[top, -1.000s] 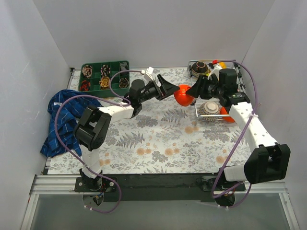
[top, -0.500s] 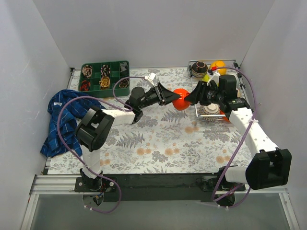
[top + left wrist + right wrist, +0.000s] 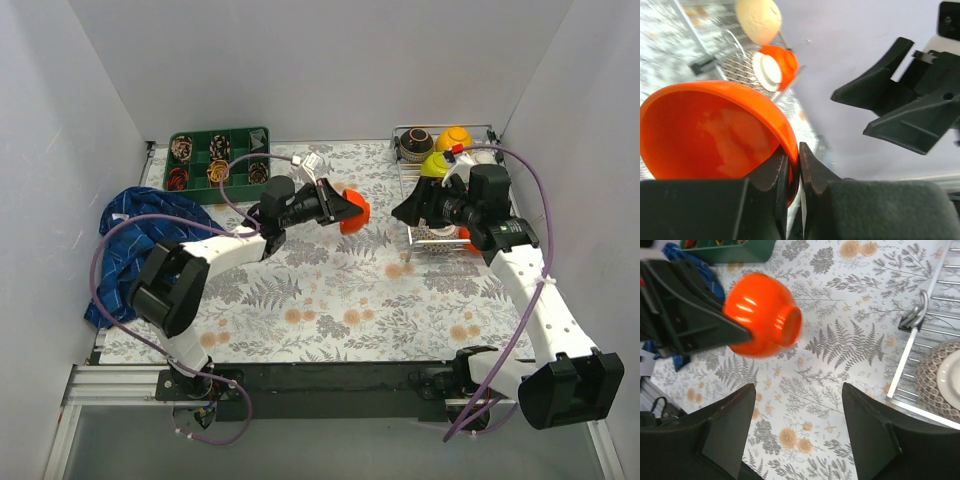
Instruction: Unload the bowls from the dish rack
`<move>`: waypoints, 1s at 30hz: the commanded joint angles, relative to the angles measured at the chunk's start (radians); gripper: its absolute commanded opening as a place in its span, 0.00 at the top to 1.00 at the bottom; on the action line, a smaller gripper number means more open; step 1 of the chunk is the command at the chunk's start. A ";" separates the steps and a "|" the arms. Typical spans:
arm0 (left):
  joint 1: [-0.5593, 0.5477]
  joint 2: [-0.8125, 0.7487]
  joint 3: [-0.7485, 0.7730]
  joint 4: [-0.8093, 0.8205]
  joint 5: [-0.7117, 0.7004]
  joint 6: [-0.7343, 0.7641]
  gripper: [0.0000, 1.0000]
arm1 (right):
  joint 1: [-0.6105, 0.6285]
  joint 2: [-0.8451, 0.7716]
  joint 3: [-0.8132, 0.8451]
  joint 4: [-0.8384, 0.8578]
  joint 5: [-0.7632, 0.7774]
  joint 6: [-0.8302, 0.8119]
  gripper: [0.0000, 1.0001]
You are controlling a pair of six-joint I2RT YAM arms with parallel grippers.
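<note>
My left gripper (image 3: 340,208) is shut on the rim of a red-orange bowl (image 3: 353,213), held on its side above the floral cloth; the jaws pinch the bowl wall (image 3: 715,130). My right gripper (image 3: 405,210) hangs open and empty just right of that bowl (image 3: 762,315), its fingers (image 3: 875,430) spread wide. The wire dish rack (image 3: 475,130) at the back right holds a dark brown bowl (image 3: 417,143), a yellow-orange bowl (image 3: 455,137), a lime green bowl (image 3: 438,165), a patterned bowl (image 3: 940,380), a second red-orange bowl (image 3: 785,57) and a beige bowl (image 3: 758,20).
A green compartment tray (image 3: 218,157) with small items stands at the back left. A blue plaid cloth (image 3: 130,250) lies crumpled at the left edge. White walls close in the table on three sides.
The left gripper closed on the red-orange bowl's rim and drew it left. The right gripper let go of that bowl, opened wide and pulled back toward the rack.
</note>
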 commanded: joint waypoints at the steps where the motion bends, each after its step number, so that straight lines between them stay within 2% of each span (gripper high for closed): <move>1: 0.018 -0.161 0.106 -0.479 -0.174 0.413 1.00 | -0.001 -0.081 -0.003 -0.120 0.094 -0.094 0.20; 3: 0.020 -0.169 0.171 -0.613 -0.259 0.506 1.00 | 0.000 -0.101 -0.026 -0.139 0.114 -0.111 0.17; 4: 0.022 -0.164 0.197 -0.743 -0.340 0.584 1.00 | -0.001 -0.112 -0.031 -0.146 0.138 -0.117 0.16; 6: 0.025 -0.151 0.262 -0.857 -0.421 0.655 1.00 | -0.001 -0.120 -0.035 -0.175 0.162 -0.131 0.14; 10: 0.034 -0.031 0.392 -1.166 -0.613 0.777 1.00 | 0.000 -0.130 -0.037 -0.206 0.237 -0.166 0.14; 11: 0.037 -0.011 0.431 -1.204 -0.677 0.803 1.00 | 0.000 -0.130 -0.037 -0.215 0.247 -0.171 0.14; 15: 0.049 0.075 0.475 -1.310 -0.764 0.866 1.00 | -0.001 -0.127 -0.034 -0.224 0.281 -0.182 0.14; 22: 0.095 0.193 0.509 -1.385 -0.775 0.939 1.00 | -0.001 -0.115 -0.049 -0.235 0.304 -0.182 0.14; 24: 0.101 0.208 0.512 -1.391 -0.778 0.942 0.94 | -0.001 -0.113 -0.048 -0.238 0.313 -0.185 0.14; 25: 0.101 0.212 0.515 -1.396 -0.776 0.943 0.79 | -0.001 -0.113 -0.049 -0.240 0.323 -0.186 0.14; 28: 0.101 0.218 0.523 -1.410 -0.770 0.925 0.63 | 0.000 -0.107 -0.048 -0.244 0.340 -0.192 0.13; 29: 0.101 0.216 0.532 -1.416 -0.764 0.916 0.50 | 0.000 -0.104 -0.046 -0.247 0.343 -0.194 0.13; 30: 0.101 0.210 0.534 -1.422 -0.750 0.910 0.41 | -0.001 -0.101 -0.046 -0.248 0.347 -0.192 0.13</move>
